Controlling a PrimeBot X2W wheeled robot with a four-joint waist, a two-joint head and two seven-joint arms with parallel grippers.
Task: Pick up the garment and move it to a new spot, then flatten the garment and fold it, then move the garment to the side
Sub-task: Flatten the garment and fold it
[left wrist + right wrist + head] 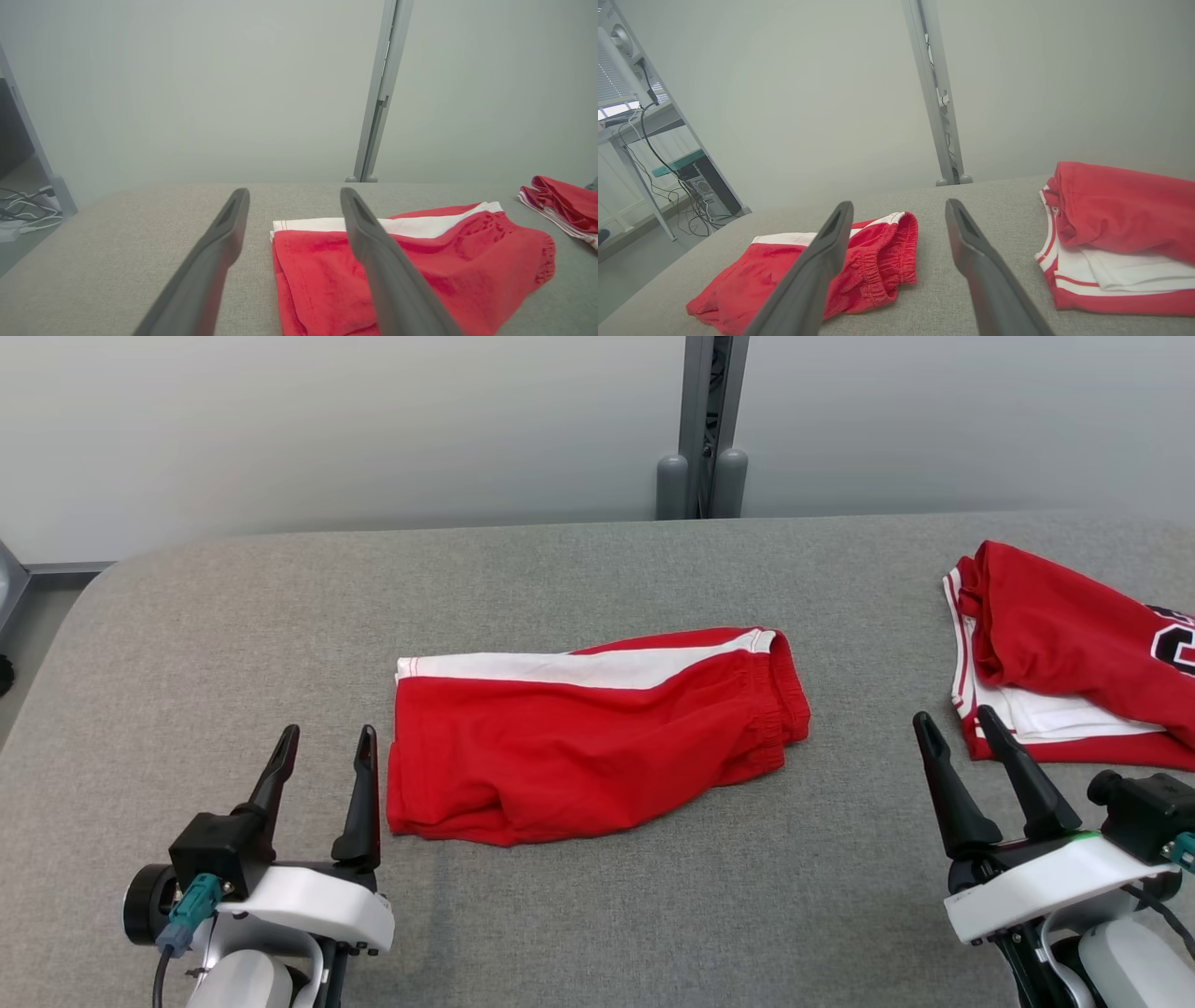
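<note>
At the centre of the grey surface [597, 915]: red shorts [597, 737] lie folded, flat | left hand [329, 733] spread, empty, just beside the shorts | right hand [954, 717] spread, empty, near red jersey [1074, 644] | fold seems done; moving aside remains.

Plenty of bare grey fabric surface [579, 933] can be found up front and on the left. The middle is taken by folded red shorts [579, 756], the right edge by a folded red-and-white jersey [1064, 635].
</note>
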